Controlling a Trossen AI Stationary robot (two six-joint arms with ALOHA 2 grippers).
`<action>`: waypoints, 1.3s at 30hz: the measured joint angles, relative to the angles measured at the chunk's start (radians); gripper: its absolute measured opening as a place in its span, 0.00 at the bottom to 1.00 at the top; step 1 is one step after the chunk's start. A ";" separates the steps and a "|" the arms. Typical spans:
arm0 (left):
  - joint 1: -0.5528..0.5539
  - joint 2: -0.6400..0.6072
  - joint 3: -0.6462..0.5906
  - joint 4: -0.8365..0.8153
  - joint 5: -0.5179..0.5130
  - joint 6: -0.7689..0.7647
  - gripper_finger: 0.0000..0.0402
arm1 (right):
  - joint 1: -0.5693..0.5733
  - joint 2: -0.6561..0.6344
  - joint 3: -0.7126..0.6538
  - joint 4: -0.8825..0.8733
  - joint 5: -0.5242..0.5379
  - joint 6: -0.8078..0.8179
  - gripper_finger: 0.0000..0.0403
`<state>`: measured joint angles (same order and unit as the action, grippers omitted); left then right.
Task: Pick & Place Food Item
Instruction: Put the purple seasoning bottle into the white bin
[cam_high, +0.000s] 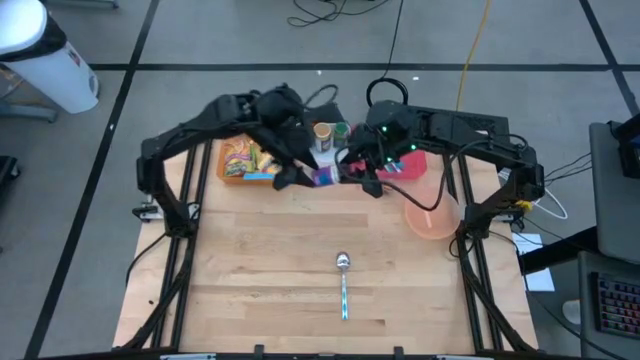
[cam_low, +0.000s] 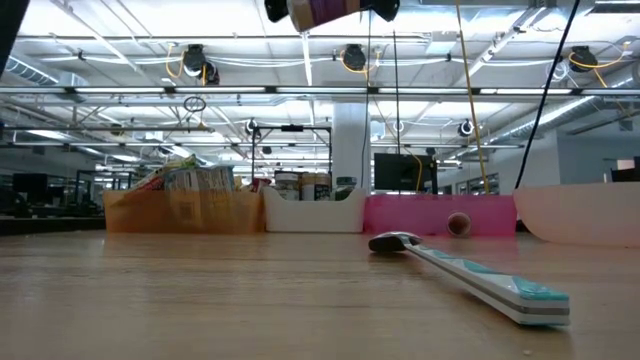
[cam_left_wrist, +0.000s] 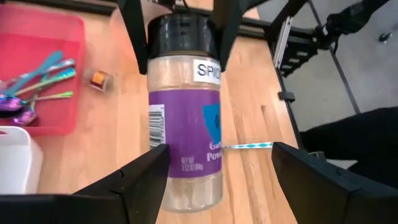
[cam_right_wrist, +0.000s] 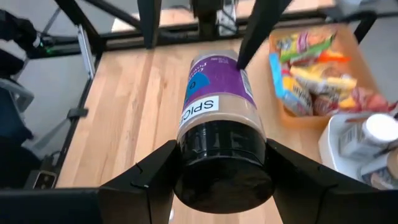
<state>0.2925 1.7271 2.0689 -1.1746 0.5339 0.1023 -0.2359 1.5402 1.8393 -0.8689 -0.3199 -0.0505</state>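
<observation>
High view: the desk (cam_high: 260, 290) is being spanned by two arms meeting above its far edge. One spice jar (cam_left_wrist: 185, 112) is being held aloft there, its black cap clamped by the right end effector (cam_right_wrist: 217, 180), while the left end effector (cam_left_wrist: 217, 171) is being kept open around its base, not gripping. A drop is being risked if the cap is released before the base is clamped. One pink bowl (cam_high: 432, 215) and several spoons (cam_high: 343, 283) are being counted.

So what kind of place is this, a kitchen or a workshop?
More likely a robotics lab in a big industrial hall: exposed ceiling pipes, cables on the floor, and a wooden table with two arms for test runs.
</observation>
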 joint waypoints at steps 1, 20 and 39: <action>-0.005 0.012 0.000 0.002 -0.001 0.000 0.71 | 0.000 0.000 0.000 -0.009 0.000 -0.001 0.50; -0.039 0.090 -0.001 0.083 -0.147 0.021 0.69 | 0.006 0.000 0.001 0.008 0.002 -0.017 0.50; -0.037 0.089 -0.001 0.080 -0.136 0.020 0.63 | 0.008 0.000 0.000 0.088 -0.021 0.010 0.50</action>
<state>0.2554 1.8156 2.0678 -1.0946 0.3977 0.1223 -0.2279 1.5402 1.8392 -0.7807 -0.3406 -0.0410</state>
